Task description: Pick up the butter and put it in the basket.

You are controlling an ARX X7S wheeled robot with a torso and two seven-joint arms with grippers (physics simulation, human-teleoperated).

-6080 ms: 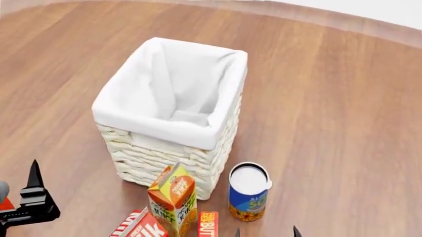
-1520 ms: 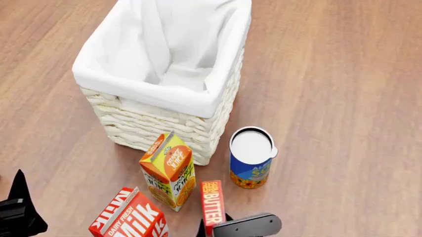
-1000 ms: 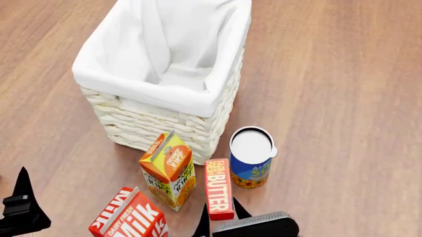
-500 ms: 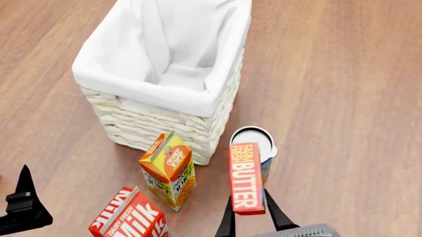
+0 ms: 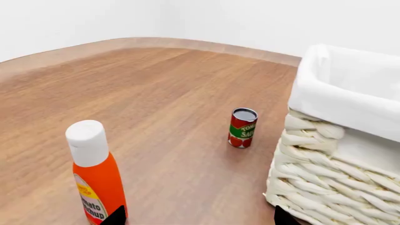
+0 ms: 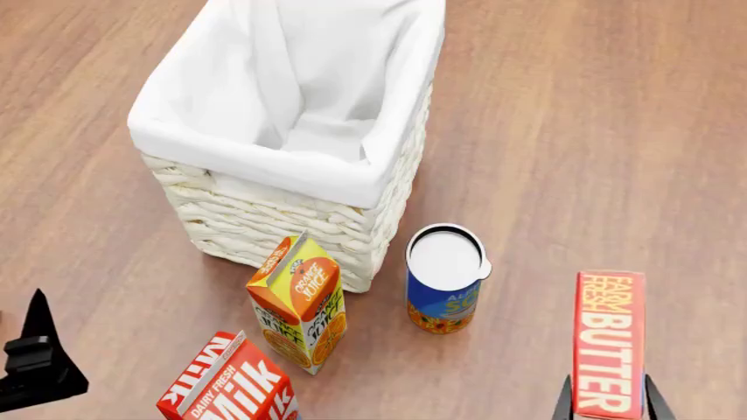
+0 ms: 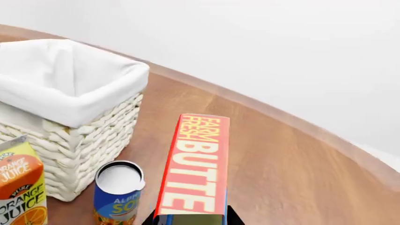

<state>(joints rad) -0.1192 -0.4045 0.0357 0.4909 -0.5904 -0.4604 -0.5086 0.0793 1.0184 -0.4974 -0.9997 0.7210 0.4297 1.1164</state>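
The right gripper (image 6: 604, 409) is clamped on the butter (image 6: 608, 342) at its near end, so the box stands lifted off the floor, to the right of the soup can (image 6: 443, 290). The left gripper (image 6: 35, 367) sits low and idle; its jaws appear apart and empty. Beyond the can, the basket (image 6: 286, 223) stands open-topped, well apart from the butter, so carrying it over the rim is judged the remaining step.

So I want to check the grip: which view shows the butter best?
The head view: the whole butter shows, pinched at its near end by the right claw. The right wrist view foreshortens it; the left wrist view misses it.
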